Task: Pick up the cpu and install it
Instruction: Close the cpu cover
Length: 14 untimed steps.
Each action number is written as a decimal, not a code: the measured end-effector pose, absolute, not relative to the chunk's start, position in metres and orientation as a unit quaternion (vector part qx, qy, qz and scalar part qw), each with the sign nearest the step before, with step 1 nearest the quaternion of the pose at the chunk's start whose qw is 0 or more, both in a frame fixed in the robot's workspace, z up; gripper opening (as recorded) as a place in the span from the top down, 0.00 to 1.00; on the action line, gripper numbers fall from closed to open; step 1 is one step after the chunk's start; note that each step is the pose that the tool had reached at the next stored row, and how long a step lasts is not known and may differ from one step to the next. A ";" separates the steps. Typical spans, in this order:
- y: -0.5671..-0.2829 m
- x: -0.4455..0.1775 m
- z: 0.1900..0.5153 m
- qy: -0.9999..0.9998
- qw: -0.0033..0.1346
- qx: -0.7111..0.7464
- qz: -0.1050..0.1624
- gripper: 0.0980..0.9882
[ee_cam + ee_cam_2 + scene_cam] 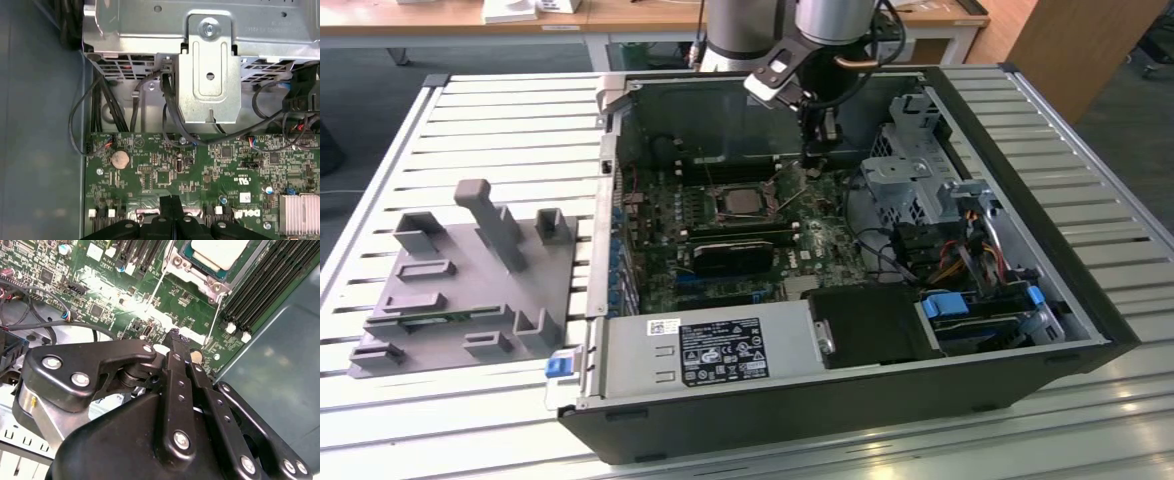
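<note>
Claw [814,165] is shut tight and empty, hanging at two o'clock of the cpu [744,203] in the exterior view, with the chip lying in its socket [196,274]; judgement: contact near it should stay light and off the silver top.

Your arm: one silver-grey cylindrical robot arm [838,14], at the upper centre of the exterior view, pointing steeply downward.

Your wrist: black wrist housing [811,75] carrying a white angled bracket [771,78] on the side toward the exterior view's left.

Your gripper: black metal two-finger linkage gripper [815,158], hanging vertically below the wrist. In both wrist views you see its black fingers [172,367] [165,207] pressed together, tips meeting, nothing between them.
</note>
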<state>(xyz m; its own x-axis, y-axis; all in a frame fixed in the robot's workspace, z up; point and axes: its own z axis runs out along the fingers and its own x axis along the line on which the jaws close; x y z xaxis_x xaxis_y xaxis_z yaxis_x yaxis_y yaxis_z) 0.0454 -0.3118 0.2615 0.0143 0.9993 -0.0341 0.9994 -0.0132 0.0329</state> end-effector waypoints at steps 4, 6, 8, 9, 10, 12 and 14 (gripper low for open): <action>-0.312 0.047 0.261 0.697 0.024 0.716 -0.001 0.99; -0.311 0.047 0.260 0.697 0.024 0.716 -0.001 0.99; -0.311 0.048 0.259 0.697 0.024 0.716 -0.001 0.99; -0.311 0.048 0.259 0.697 0.024 0.716 -0.001 0.99; -0.311 0.048 0.259 0.697 0.024 0.716 -0.001 0.99; -0.311 0.048 0.259 0.697 0.024 0.716 -0.001 0.99; -0.311 0.049 0.258 0.697 0.024 0.716 -0.001 0.99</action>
<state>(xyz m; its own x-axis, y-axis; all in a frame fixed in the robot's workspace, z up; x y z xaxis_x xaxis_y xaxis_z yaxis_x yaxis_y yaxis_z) 0.0486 -0.3113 0.2584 0.0273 0.9990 -0.0343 0.9991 -0.0262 0.0328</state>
